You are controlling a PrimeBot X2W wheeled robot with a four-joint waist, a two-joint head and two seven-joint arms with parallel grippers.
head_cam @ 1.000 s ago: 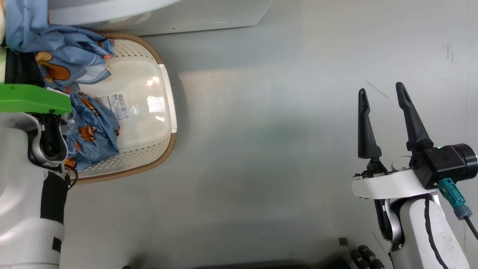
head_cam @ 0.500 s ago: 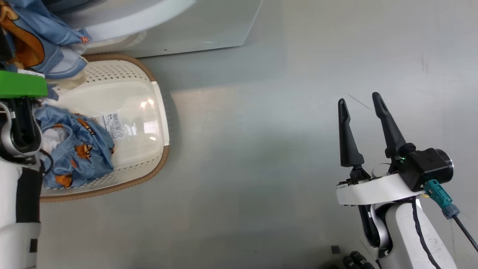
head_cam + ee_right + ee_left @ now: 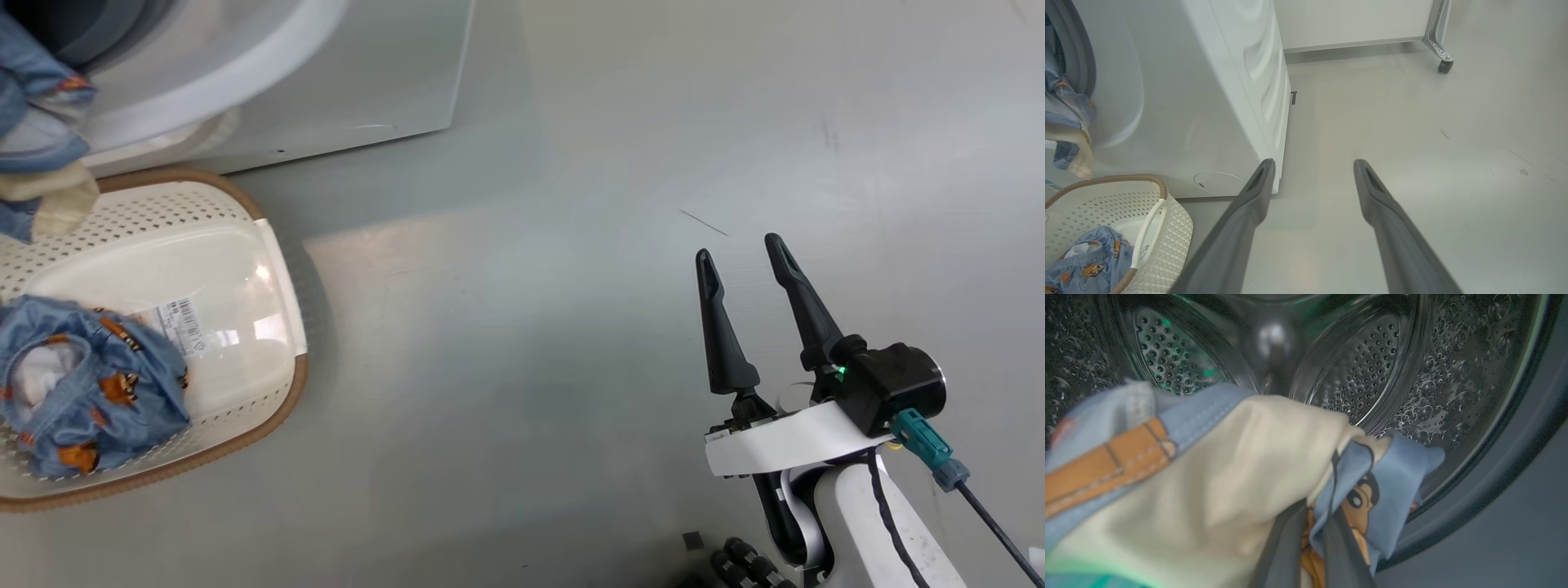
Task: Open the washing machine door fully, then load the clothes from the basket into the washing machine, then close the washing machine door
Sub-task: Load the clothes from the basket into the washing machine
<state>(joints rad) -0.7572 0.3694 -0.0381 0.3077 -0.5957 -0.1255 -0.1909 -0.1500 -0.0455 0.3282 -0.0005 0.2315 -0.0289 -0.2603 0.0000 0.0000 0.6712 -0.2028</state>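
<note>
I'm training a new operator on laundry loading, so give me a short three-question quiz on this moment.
1. True or false: the right gripper holds clothing.
2. What lies in the basket?
3. The left gripper, shut on a cream-lined garment, points toward: A) the steel drum; B) the basket; C) the right gripper.
Key: 1 false, it is open and empty; 2 a crumpled blue printed garment; 3 A.
</note>
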